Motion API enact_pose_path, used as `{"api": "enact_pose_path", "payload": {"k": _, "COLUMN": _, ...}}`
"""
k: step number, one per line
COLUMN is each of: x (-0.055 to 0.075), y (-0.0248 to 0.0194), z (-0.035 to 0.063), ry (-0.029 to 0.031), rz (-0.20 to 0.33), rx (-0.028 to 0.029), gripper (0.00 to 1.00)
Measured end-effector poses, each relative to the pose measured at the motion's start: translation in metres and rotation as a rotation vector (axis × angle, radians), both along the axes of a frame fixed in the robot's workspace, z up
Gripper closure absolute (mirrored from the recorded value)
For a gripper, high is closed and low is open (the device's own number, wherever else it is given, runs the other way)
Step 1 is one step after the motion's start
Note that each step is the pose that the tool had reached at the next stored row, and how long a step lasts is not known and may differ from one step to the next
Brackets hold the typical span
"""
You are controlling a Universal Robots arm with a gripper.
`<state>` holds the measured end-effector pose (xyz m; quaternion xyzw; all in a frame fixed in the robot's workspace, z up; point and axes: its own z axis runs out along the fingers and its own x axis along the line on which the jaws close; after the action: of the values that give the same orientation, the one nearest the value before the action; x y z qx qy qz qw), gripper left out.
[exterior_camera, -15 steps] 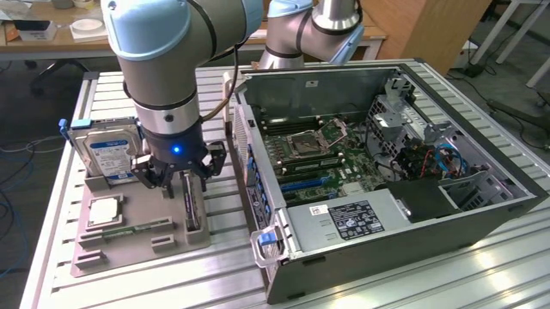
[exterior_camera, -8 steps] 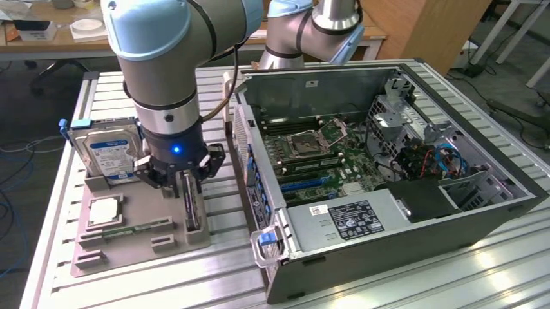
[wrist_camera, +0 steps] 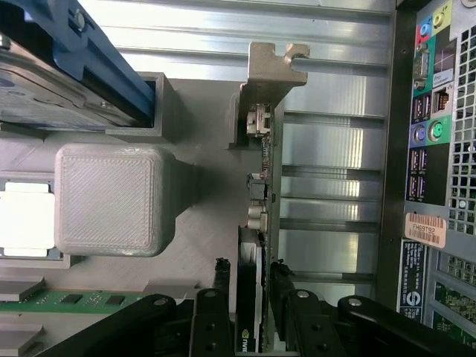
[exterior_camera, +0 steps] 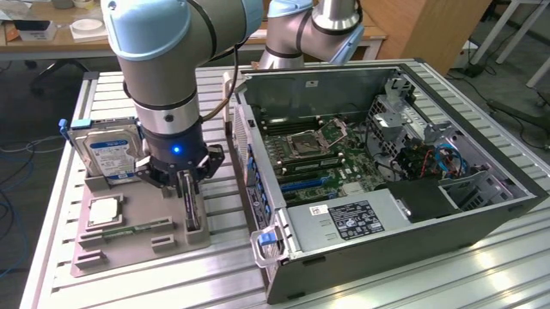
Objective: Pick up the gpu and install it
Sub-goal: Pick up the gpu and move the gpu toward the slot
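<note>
Closely, wrist view: gripper [wrist_camera: 250, 266] straddling gpu [wrist_camera: 251, 312] (exterior: upright in holder [exterior_camera: 120, 254]), seemingly unclamped.

The tan sticker [wrist_camera: 425, 227] on the case [wrist_camera: 401, 111] bears a barcode and a code, seemingly FH69T82. The gpu [wrist_camera: 251, 297] shows a green-white logo, cut off.

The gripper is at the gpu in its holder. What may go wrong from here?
The gpu stands on edge in a slot of the gray holder; a tilted lift by the gripper may jam it. Its bracket may catch on the holder. The computer case stands close beside; a swing may strike it.
</note>
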<state>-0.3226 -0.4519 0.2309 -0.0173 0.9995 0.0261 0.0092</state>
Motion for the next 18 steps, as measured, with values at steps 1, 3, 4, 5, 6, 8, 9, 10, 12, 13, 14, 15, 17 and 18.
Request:
{"api": "enact_pose_path", "payload": {"k": 1, "x": 0.0001, "y": 0.0, "z": -0.0001, "ry": -0.0001, "rz": 0.0, "rx": 0.0001, "gripper": 0.65}}
{"api": "enact_pose_path", "payload": {"k": 3, "x": 0.0008, "y": 0.0, "z": -0.0002, "ry": -0.0003, "rz": 0.0, "rx": 0.0002, "gripper": 0.65}}
{"api": "enact_pose_path", "payload": {"k": 4, "x": 0.0008, "y": 0.0, "z": -0.0001, "ry": -0.0001, "rz": 0.0, "rx": 0.0001, "gripper": 0.65}}
{"api": "enact_pose_path", "payload": {"k": 5, "x": 0.0008, "y": 0.0, "z": -0.0001, "ry": -0.0001, "rz": 0.0, "rx": 0.0001, "gripper": 0.65}}
{"api": "enact_pose_path", "payload": {"k": 6, "x": 0.0008, "y": 0.0, "z": -0.0001, "ry": 0.0, "rz": 0.0, "rx": 0.0, "gripper": 0.65}}
{"api": "enact_pose_path", "payload": {"k": 8, "x": 0.0008, "y": 0.0, "z": -0.0001, "ry": -0.0001, "rz": 0.0, "rx": 0.0001, "gripper": 0.65}}
{"api": "enact_pose_path", "payload": {"k": 9, "x": 0.0008, "y": 0.0, "z": -0.0001, "ry": 0.0, "rz": 0.0, "rx": 0.0, "gripper": 0.65}}
{"api": "enact_pose_path", "payload": {"k": 10, "x": 0.0008, "y": 0.0, "z": 0.0, "ry": 0.0, "rz": 0.0, "rx": 0.0, "gripper": 0.65}}
{"api": "enact_pose_path", "payload": {"k": 12, "x": 0.0008, "y": 0.0, "z": -0.0001, "ry": 0.0, "rz": 0.0, "rx": 0.0, "gripper": 0.65}}
{"api": "enact_pose_path", "payload": {"k": 13, "x": 0.0008, "y": 0.0, "z": -0.0001, "ry": -0.0001, "rz": 0.0, "rx": 0.0, "gripper": 0.66}}
{"api": "enact_pose_path", "payload": {"k": 14, "x": 0.0008, "y": 0.0, "z": 0.0, "ry": 0.0, "rz": 0.0, "rx": 0.0, "gripper": 0.66}}
{"api": "enact_pose_path", "payload": {"k": 15, "x": 0.0008, "y": 0.0, "z": 0.0, "ry": 0.0, "rz": 0.0, "rx": 0.0, "gripper": 0.73}}
{"api": "enact_pose_path", "payload": {"k": 17, "x": 0.0008, "y": 0.0, "z": -0.0001, "ry": 0.0, "rz": 0.0, "rx": 0.0, "gripper": 0.73}}
{"api": "enact_pose_path", "payload": {"k": 18, "x": 0.0008, "y": 0.0, "z": 0.0, "ry": 0.0001, "rz": 0.0, "rx": 0.0, "gripper": 0.73}}
